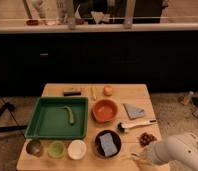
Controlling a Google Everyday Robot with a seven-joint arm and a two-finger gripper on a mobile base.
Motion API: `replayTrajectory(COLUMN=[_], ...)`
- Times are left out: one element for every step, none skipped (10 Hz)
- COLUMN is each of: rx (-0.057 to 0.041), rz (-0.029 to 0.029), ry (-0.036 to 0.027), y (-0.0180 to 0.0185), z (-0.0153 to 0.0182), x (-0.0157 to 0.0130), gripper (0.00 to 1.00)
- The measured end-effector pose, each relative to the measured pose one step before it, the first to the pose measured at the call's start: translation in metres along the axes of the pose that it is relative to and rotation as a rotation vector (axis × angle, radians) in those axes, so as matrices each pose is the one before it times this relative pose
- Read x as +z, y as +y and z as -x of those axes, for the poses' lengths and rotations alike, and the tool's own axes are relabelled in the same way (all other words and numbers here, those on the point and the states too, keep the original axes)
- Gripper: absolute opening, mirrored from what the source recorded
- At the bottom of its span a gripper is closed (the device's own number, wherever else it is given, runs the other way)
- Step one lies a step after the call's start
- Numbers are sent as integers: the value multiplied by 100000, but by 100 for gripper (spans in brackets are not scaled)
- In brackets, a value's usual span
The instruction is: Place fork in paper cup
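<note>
The paper cup (77,149) is small, round and white, and stands in the front row of the wooden table (142,95), between a light green cup (56,149) and a dark bowl (99,138). My white arm (178,152) reaches in from the lower right. My gripper (138,158) is low over the table's front edge, right of the dark bowl. A thin pale sliver (127,157) lies at the gripper's tip and looks like the fork. I cannot tell whether it is held.
The green tray (42,122) holds a green pepper (69,114). Around it are an orange bowl (105,109), a grey metallic cup (34,147), a blue sponge (108,144), a white-handled tool (137,125), a grey cloth (134,111), dark fruit (147,138) and an orange fruit (108,90).
</note>
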Motion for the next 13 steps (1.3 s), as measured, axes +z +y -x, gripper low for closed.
replayTrajectory(rx=[-569, -796, -614, -607, -1314, -826, -1138, -2055, -1975, -1556, -2846, -2244, -2236], rz=[-1433, -1804, -1710, -1151, -1613, -780, -508, -17, 200, 279, 764, 508, 381], ry=[-100, -187, -403, -572, -1136, -881, -1236, -1880, -1817, -1086, -1447, -750, -472], y=[-179, -156, -112, -32, -52, -7, 30, 77, 171, 153, 261, 156, 135], z=[314, 405, 438, 399, 823, 532, 720, 1161, 1406, 1141, 1879, 1341, 1438], x=[-831, -1029, -1130, -882, -1322, -703, -529, -502, -358, -195, -83, -9, -44], gripper=[0, 0, 0, 0, 0, 0, 0, 0, 0, 0, 0, 0, 0])
